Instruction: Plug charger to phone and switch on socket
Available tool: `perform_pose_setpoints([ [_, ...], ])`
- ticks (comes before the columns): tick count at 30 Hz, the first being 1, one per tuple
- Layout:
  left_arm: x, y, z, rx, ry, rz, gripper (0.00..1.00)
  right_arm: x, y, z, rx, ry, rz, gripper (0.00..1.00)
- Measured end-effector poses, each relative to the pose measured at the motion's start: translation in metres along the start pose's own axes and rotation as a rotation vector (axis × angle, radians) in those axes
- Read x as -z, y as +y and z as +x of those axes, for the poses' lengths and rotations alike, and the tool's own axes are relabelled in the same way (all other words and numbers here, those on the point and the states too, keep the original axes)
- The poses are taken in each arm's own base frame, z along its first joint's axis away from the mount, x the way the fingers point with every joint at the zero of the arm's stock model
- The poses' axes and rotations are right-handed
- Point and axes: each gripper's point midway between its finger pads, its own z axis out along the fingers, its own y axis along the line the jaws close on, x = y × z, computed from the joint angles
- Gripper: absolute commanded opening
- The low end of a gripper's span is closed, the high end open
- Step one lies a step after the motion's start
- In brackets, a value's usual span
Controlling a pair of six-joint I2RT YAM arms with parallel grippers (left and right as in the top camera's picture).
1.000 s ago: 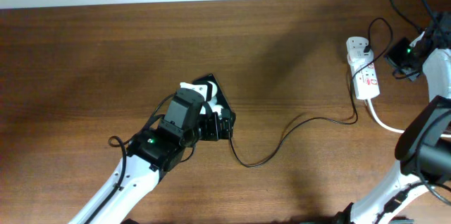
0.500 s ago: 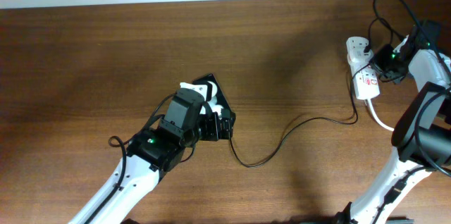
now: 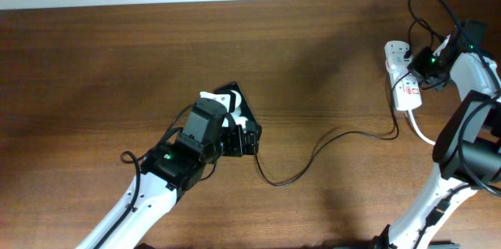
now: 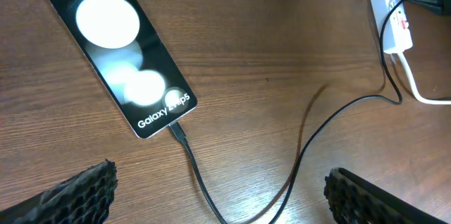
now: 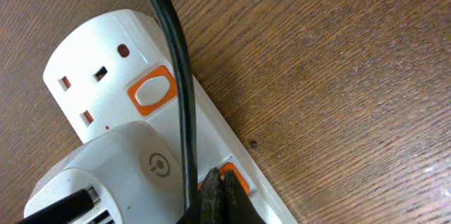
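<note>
The phone (image 4: pixel 120 62), a glossy black slab with two white round spots, lies flat on the table; in the overhead view it (image 3: pixel 233 92) is partly hidden by my left arm. The charger cable (image 4: pixel 205 188) is black, and its connector tip (image 4: pixel 176 131) sits in the phone's bottom edge. My left gripper (image 4: pixel 225 206) is open above the cable, just short of the phone. The white socket strip (image 5: pixel 106 62) carries a white plug block (image 5: pixel 106 175). My right gripper (image 5: pixel 223 190) is shut, its tips on the orange switch (image 5: pixel 238 179) beside the plug block.
A second orange switch (image 5: pixel 151 91) sits by the strip's free outlet. A thick white cord (image 3: pixel 423 135) leaves the strip (image 3: pixel 399 55) toward the right edge. The black cable loops over the wooden table (image 3: pixel 329 45) between the phone and the strip.
My right gripper has moved left from beside the strip onto it, tips down at the switch. The left arm, the phone and the cable have not moved.
</note>
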Motion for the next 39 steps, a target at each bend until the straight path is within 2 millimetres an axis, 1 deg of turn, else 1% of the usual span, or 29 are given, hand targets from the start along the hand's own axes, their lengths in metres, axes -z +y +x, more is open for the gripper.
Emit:
perform_pose_setpoints([
  [6, 0.000, 0.000, 0.000, 0.000, 0.000, 0.000, 0.99, 0.002, 0.001, 0.006, 0.006, 0.025, 0.027, 0.04],
  [7, 0.000, 0.000, 0.000, 0.000, 0.000, 0.000, 0.99, 0.002, 0.001, 0.010, 0.005, 0.040, 0.030, 0.04],
  [14, 0.000, 0.000, 0.000, 0.000, 0.000, 0.000, 0.99, 0.002, 0.001, 0.011, 0.036, 0.040, 0.047, 0.04],
  [17, 0.000, 0.000, 0.000, 0.000, 0.000, 0.000, 0.99, 0.002, 0.000, 0.008, 0.057, 0.014, 0.100, 0.04],
  [20, 0.000, 0.000, 0.000, 0.000, 0.000, 0.000, 0.99, 0.002, 0.000, 0.000, 0.062, -0.024, 0.114, 0.04],
  [22, 0.000, 0.000, 0.000, 0.000, 0.000, 0.000, 0.99, 0.000, -0.002, -0.002, 0.061, -0.032, 0.130, 0.04],
  [28, 0.000, 0.000, 0.000, 0.000, 0.000, 0.000, 0.99, 0.000, 0.004, -0.001, 0.060, -0.027, 0.094, 0.04],
  [39, 0.000, 0.000, 0.000, 0.000, 0.000, 0.000, 0.99, -0.001, 0.004, 0.008, 0.045, 0.022, 0.042, 0.04],
])
